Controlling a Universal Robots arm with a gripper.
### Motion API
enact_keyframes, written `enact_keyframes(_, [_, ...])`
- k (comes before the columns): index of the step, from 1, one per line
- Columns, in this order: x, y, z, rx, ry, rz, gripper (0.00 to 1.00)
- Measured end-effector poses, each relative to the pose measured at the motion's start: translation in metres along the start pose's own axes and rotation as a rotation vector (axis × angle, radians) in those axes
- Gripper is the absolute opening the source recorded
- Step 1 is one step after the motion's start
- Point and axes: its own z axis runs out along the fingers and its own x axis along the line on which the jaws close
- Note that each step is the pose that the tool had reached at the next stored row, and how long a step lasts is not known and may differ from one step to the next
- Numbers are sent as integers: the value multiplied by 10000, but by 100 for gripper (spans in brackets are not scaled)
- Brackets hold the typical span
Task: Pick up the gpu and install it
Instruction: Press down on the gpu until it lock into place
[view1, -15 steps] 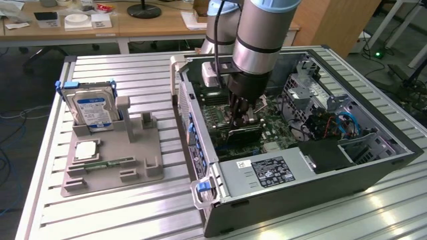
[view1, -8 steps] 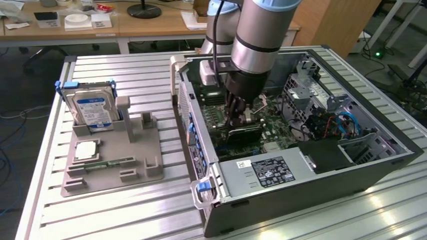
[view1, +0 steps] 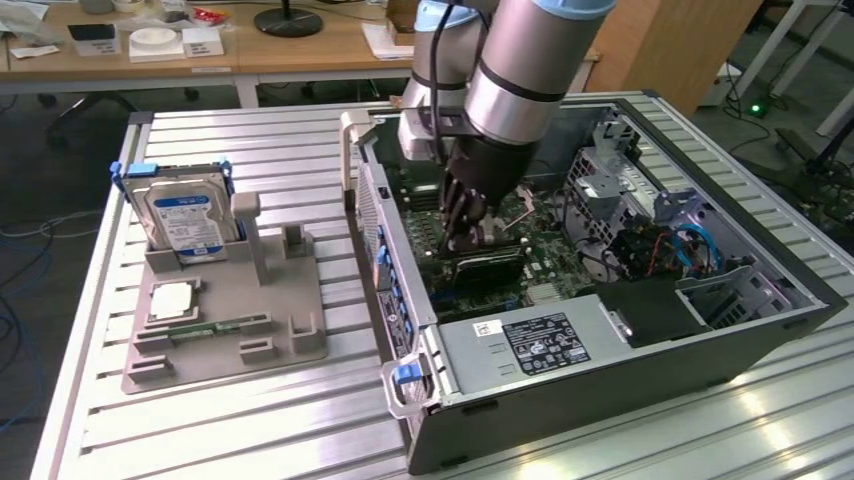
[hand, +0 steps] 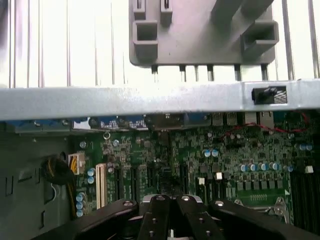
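Note:
The gpu (view1: 491, 266) stands on edge in a slot of the motherboard (view1: 534, 240) inside the open computer case, and looks dark from this angle. My gripper (view1: 467, 238) reaches down into the case and sits right at the card's upper edge, with its black fingers shut together. In the wrist view the gripper (hand: 172, 220) shows its fingers (hand: 155, 215) pressed side by side above the green motherboard (hand: 225, 150). A silvery strip (hand: 195, 199) shows just behind the fingers. The tips do not pinch the card, but I cannot tell whether they rest on it.
A grey parts holder (view1: 287, 330) lies at the exterior view's left with a hard drive (view1: 184, 222), a RAM stick (view1: 214, 327) and a square chip (view1: 174, 300). The case's side wall (view1: 380, 250) and power supply (view1: 534, 345) hem the gripper in.

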Motion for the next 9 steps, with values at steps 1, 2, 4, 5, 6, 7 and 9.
enact_keyframes(1, [0,0,0,-169,9,5,11])
enact_keyframes(2, [0,0,-1,-364,21,12,11])
enact_keyframes(4, [-1,-2,-16,-678,41,23,11])
enact_keyframes(5, [-1,-4,-28,-795,46,26,11])
enact_keyframes(6, [-2,-7,-39,-900,53,29,11])
enact_keyframes(7, [-3,-12,-45,-999,55,33,11])
enact_keyframes(9, [-4,-32,-54,-1197,34,34,11])
